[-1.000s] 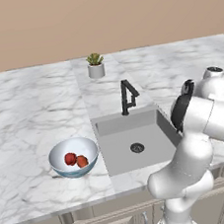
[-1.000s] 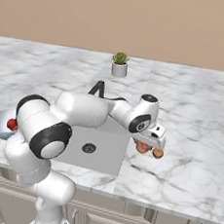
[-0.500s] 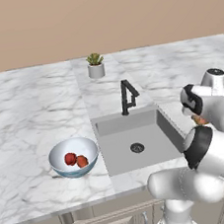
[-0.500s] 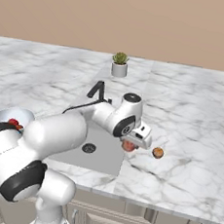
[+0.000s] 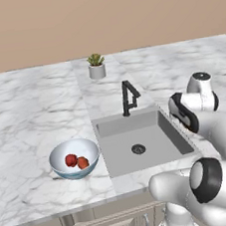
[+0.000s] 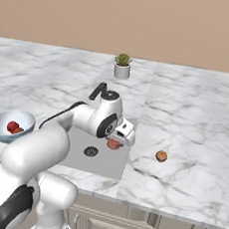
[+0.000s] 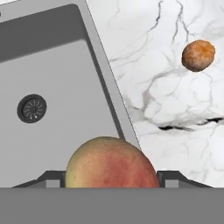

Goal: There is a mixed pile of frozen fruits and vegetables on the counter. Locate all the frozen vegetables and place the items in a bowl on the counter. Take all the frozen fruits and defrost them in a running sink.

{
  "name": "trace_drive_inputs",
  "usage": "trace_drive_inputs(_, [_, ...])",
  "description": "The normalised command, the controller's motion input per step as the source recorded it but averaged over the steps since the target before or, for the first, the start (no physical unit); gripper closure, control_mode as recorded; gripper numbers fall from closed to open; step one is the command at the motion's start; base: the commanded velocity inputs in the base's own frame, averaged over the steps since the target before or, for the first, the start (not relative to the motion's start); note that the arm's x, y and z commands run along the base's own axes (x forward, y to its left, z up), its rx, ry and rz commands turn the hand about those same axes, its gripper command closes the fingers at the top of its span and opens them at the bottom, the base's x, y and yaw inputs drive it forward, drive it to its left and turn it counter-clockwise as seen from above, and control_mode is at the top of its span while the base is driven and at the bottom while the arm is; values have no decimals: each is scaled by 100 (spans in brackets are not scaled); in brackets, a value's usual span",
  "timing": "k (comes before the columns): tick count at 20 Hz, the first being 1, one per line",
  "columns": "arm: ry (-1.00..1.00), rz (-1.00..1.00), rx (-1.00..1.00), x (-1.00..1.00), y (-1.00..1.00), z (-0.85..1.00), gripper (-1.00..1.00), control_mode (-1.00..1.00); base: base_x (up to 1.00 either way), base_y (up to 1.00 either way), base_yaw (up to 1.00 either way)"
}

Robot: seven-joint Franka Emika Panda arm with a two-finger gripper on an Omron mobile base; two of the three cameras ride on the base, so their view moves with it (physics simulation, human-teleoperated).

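Observation:
My gripper (image 6: pixel 118 138) is shut on a peach-red frozen fruit (image 6: pixel 114 144) and hangs over the right edge of the grey sink (image 6: pixel 104 163). The hand view has this fruit (image 7: pixel 111 164) large between the fingertips, above the basin (image 7: pixel 52 65) and its dark drain (image 7: pixel 31 108). A second frozen fruit (image 6: pixel 161 155), orange-brown, lies on the white marble counter (image 6: pixel 201 120) right of the sink, also seen as a small ball (image 7: pixel 198 55) in the hand view. The pale blue bowl (image 5: pixel 59 169) left of the sink holds two frozen vegetables, a dark red (image 5: pixel 70 160) and an orange-red (image 5: pixel 82 163).
A black angular faucet (image 5: pixel 128 98) stands at the sink's back edge. Behind it a small white pot with a green plant (image 5: pixel 97 67) sits near the wall. The arm's white links arch over the sink's front left in the right base view.
The gripper has carried the fruit leftward from the counter to above the sink's right edge. The other fruit has stayed where it lay on the counter.

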Motion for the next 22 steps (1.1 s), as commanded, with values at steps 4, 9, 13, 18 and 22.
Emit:
trace_drive_inputs(4, [-1, 0, -2, 21, 69, 0, 100, -100, 0, 0, 0])
trace_drive_inputs(9, [-1, 2, -1, 13, 45, -2, 100, -100, 0, 0, 0])
trace_drive_inputs(13, [0, 4, 0, 10, 34, -10, 100, -100, 0, 0, 0])
trace_drive_inputs(18, [0, 5, 0, 24, 40, -16, 100, -100, 0, 0, 0])
trace_drive_inputs(22, [1, 7, 0, 29, 35, -29, 100, -100, 0, 0, 0])
